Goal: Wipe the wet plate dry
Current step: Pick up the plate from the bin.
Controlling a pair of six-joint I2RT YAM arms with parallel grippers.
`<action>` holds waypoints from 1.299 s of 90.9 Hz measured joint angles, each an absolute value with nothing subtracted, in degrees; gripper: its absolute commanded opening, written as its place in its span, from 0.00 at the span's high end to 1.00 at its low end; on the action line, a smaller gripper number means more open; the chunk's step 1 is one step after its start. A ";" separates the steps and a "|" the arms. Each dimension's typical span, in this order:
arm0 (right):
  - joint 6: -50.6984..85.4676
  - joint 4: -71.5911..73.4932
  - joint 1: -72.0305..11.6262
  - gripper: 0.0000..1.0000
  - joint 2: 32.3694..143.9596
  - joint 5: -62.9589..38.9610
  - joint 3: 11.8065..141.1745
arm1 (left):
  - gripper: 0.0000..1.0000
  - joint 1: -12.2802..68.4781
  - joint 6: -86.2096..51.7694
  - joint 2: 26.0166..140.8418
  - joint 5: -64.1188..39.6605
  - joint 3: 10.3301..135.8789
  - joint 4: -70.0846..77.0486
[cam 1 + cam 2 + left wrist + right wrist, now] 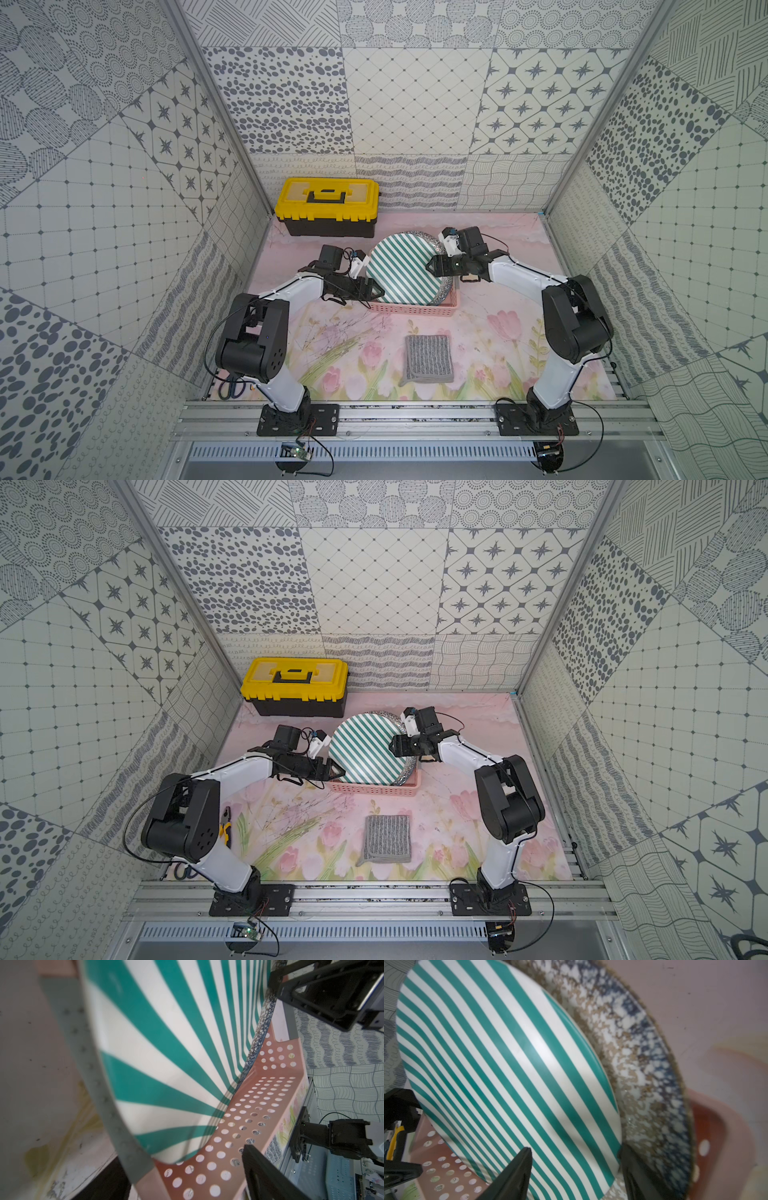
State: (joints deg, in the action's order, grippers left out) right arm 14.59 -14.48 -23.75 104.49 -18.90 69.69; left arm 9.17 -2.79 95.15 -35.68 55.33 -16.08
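The striped plate [401,270] is standing on edge in the pink basket [411,311], leaning on a speckled plate [643,1064]. At the basket's left end the left gripper [378,292] is waiting with jaws spread at the striped plate's edge. At the right end the right gripper [430,266] is straddling its rim, unclenched. A cloth [427,359] is lying in front of the basket.

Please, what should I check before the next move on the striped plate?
1. Right tool astride rim of green-and-white striped round plate: ok, open.
2. Left tool at the opposite rim, open: ok.
3. Striped plate gripped: not ok, no tool shut.
4. Grey striped square cloth lying free on the table: ok.
5. Right tool clear of the speckled blue-brown plate behind: cannot tell.
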 measured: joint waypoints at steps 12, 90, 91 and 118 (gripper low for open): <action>14.70 -14.00 -25.04 0.28 105.51 -21.76 69.69 | 0.11 9.26 -2.28 93.34 -34.96 55.33 -16.19; 16.10 -16.08 -25.69 0.29 106.48 -25.58 69.69 | 0.78 8.12 -0.27 89.86 -29.82 62.13 -19.00; 16.10 -16.05 -25.69 0.29 106.48 -25.56 69.67 | 0.80 8.12 -0.16 89.78 -29.80 62.13 -19.03; 16.62 -17.65 -25.69 0.24 102.65 -23.07 67.88 | 1.00 8.14 -1.74 85.41 -33.98 62.04 -19.11</action>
State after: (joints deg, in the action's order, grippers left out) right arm 16.62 -17.65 -25.69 102.65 -23.07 67.88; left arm 8.14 -1.74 85.41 -33.98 62.04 -19.11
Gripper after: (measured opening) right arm 0.743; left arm 0.086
